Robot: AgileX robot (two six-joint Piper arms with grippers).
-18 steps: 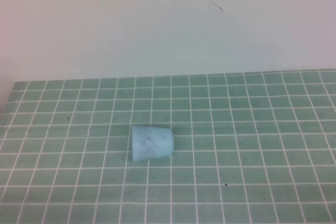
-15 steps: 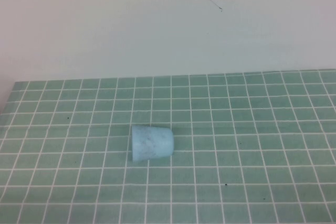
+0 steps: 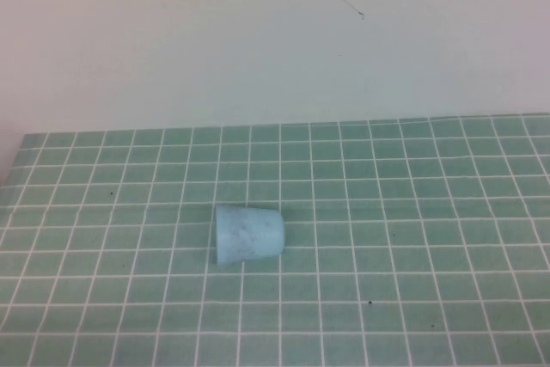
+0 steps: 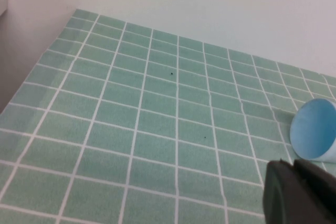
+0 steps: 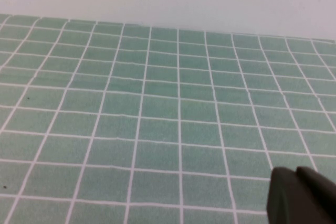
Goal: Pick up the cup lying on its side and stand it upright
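Observation:
The light-blue cup (image 3: 247,234) lies on its side on the green grid mat (image 3: 412,212), left of centre in the high view, its wide mouth to the left and its narrower base to the right. In the left wrist view its open mouth (image 4: 314,135) faces the camera. My left gripper (image 4: 294,167) is shut and empty, its dark fingers pressed together well clear of the cup, not touching it. My right gripper (image 5: 295,174) is shut and empty over bare mat; no cup shows in its view. Neither gripper shows in the high view.
A plain white wall (image 3: 275,40) rises behind the mat's far edge. The mat's left edge (image 4: 37,66) meets a grey surface. Small dark specks dot the tiles.

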